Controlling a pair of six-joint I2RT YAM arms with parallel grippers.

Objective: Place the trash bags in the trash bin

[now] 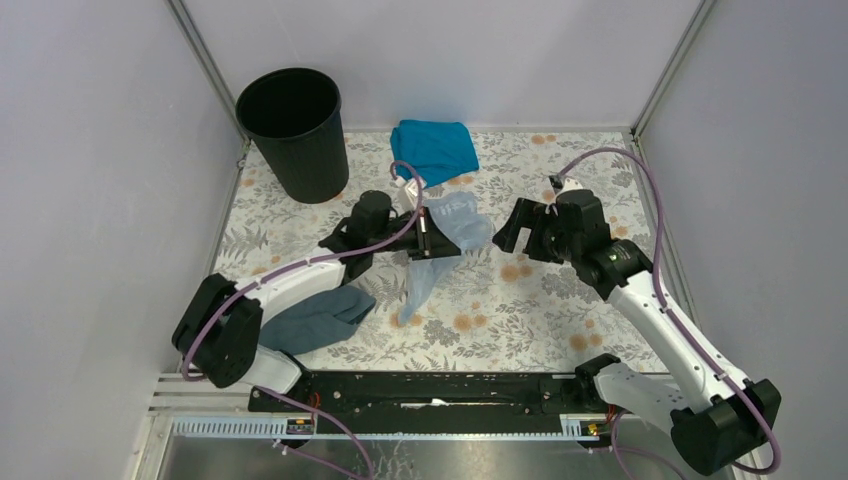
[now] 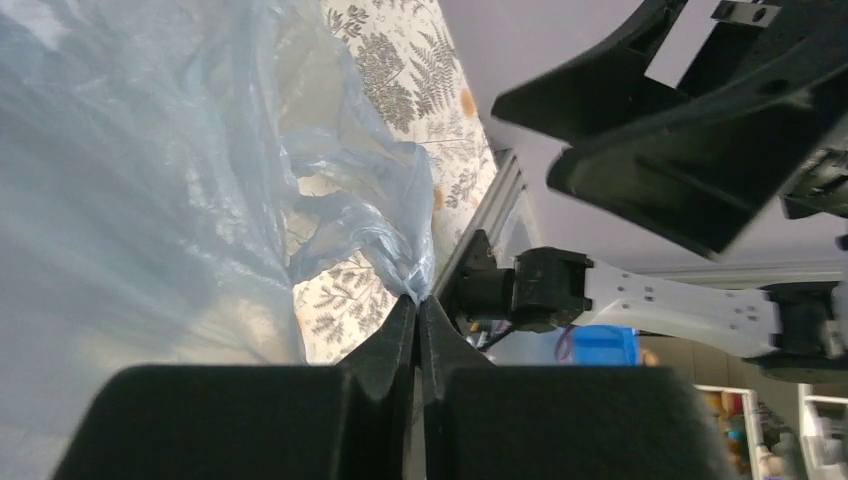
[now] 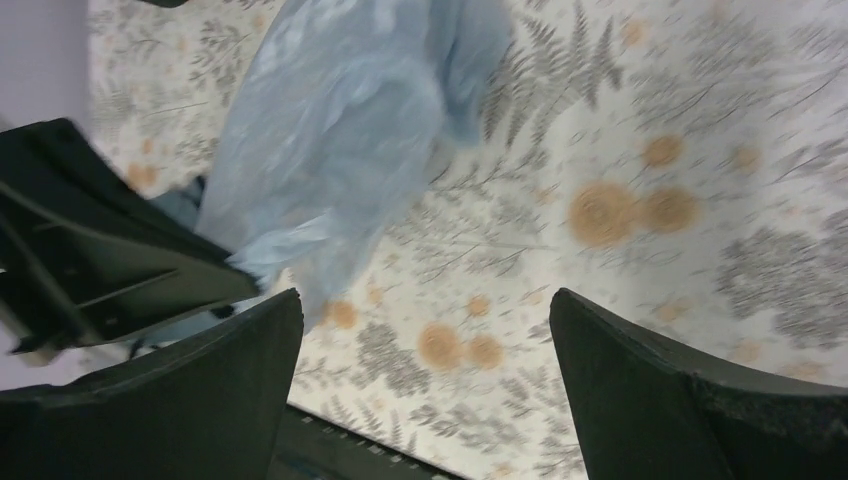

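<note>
Not far along, I'd say: the bag (image 1: 452,222) wasn't in the bin (image 1: 310,170) yet. The bin stood at the back-left corner, well apart from the bag. The left gripper (image 2: 417,305) was pinched tight on a twisted bit of the bag's film over the middle of the table (image 1: 520,310), the rest trailing down. The right gripper (image 3: 425,305) was spread wide, holding nothing, just beside the bag on its right. What was left: carrying the bag over and dropping it in.
</note>
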